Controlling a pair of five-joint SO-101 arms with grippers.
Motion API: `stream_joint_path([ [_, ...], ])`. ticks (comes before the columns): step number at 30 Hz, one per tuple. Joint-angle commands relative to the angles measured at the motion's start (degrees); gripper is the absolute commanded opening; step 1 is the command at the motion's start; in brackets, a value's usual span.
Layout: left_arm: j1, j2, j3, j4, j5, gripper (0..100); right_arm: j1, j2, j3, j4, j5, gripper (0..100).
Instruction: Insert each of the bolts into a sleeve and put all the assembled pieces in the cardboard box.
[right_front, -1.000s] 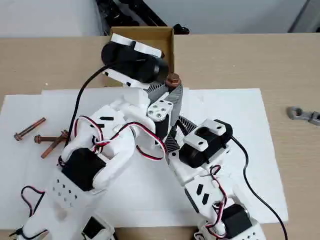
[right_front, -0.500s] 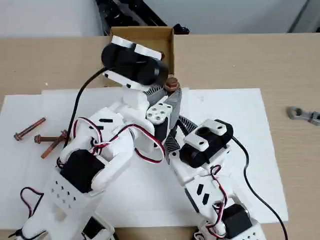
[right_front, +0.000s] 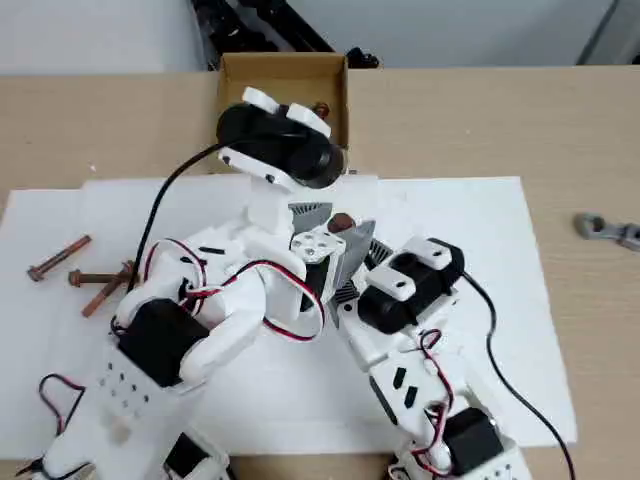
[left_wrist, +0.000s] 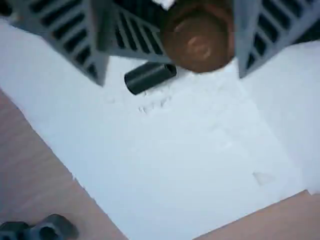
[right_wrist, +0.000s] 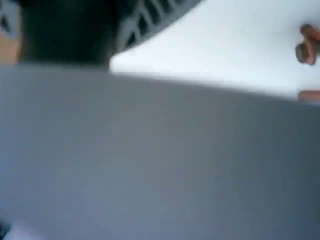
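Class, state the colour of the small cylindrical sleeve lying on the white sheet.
Black; the small cylindrical sleeve shows best in the left wrist view.

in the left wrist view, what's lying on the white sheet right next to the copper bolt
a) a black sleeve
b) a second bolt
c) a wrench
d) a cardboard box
a: a short black sleeve lies on its side on the white sheet, just beside the head of the copper bolt.
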Motion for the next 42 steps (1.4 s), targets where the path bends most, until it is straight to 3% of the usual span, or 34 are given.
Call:
stream_joint_path([
  [1,-0.53,-0.62,-3.03,2.81,0.00,19,-0.31,0.31,-1.05,-1.80,0.26,0.4],
  [5,-0.70,-0.97,-3.03,4.57,-0.26,19,-0.22,0.57,-2.46,-1.80,0.26,0.4],
  [10,-8.88,-1.14,-6.11,3.16,-0.70,11,1.36,5.05,-6.15,-1.80,0.26,0.4],
  [14,-14.59,-1.14,-7.96,3.08,-8.09,2,3.21,14.81,-13.98,-1.80,0.09,0.4],
  [17,-17.32,-1.14,-8.22,5.63,-10.55,0,3.56,23.52,-20.22,-2.07,0.09,0.4],
  [29,-33.49,-1.14,-7.87,13.89,-10.90,1,7.25,63.60,-43.69,-16.57,0.09,0.4],
  [42,-41.41,-1.23,-7.87,19.69,-12.75,1,11.74,104.66,-65.93,-36.62,0.26,0.4],
])
